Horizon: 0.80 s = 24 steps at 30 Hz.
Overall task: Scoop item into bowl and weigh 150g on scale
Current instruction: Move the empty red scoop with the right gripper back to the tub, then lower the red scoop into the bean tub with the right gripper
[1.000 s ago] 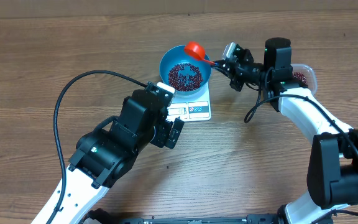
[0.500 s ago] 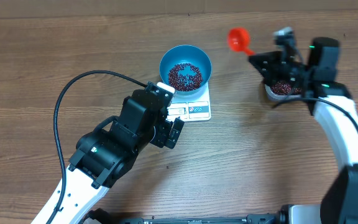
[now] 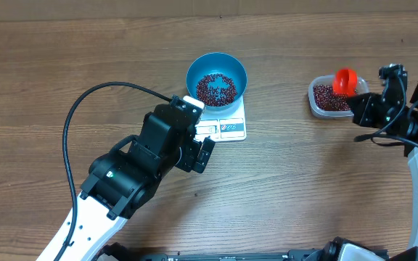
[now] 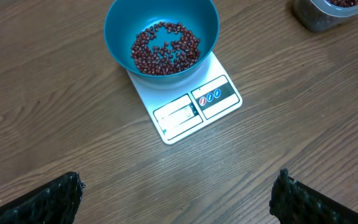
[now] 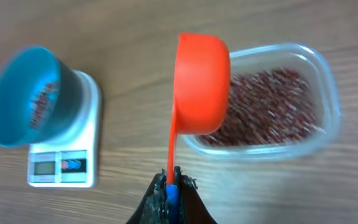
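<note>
Beans (image 3: 216, 88): a thin layer in the blue bowl (image 3: 216, 61); main stock in a clear tub (image 3: 313, 100), well apart to the right.

Table (image 3: 303, 188): bare wood between the two.

Left arm (image 3: 133, 181): parked on the near side of the scale (image 3: 227, 129). From overhead its wrist overlaps the scale's front-left corner; it is well above, not touching. Left gripper (image 4: 178, 196) spread wide, holding nothing, looking down on bowl and scale.

Scale: white, with the bowl sitting on its far half. Display too small to read.

Right gripper (image 5: 171, 185): clenched on the thin handle of an orange-red scoop (image 3: 345, 81), cup hanging over the tub, tipped on its side. Beans in it or not, cannot tell.

Step, as I judge it: refilling at the tub. Next move calls for dipping the cup into the stock, levelling it, carrying it left over bare table and tipping it over the bowl's rim. Doses should shrink as the reading nears target.

In the way: nothing on the route itself. The risk is the left wrist, should it come down on the scale; a nudge would upset the reading.
</note>
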Motion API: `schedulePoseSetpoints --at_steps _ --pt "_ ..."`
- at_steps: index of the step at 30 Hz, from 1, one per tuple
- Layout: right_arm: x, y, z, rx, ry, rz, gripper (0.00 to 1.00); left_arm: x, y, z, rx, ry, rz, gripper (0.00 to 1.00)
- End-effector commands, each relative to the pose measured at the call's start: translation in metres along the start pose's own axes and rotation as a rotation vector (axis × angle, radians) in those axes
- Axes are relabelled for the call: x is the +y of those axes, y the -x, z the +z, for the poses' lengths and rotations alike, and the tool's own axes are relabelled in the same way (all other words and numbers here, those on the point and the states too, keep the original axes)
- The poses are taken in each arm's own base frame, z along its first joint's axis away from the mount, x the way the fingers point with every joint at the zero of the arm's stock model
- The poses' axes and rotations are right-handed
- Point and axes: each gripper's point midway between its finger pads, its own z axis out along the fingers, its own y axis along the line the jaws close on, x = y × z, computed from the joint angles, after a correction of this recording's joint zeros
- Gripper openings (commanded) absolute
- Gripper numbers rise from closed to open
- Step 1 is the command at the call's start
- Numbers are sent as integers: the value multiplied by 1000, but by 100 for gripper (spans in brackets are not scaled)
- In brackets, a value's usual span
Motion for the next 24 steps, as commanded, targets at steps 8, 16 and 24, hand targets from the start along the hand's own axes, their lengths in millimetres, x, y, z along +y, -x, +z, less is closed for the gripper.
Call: schedulePoseSetpoints --at_steps 8,16,24 --pt "-14 -4 -3 18 -90 -28 4 3 3 0 -6 12 11 100" --pt "-24 -16 18 88 -81 11 4 3 3 0 -6 12 11 100" --pt "-40 -32 51 173 -61 56 4 3 3 0 -6 12 11 99"
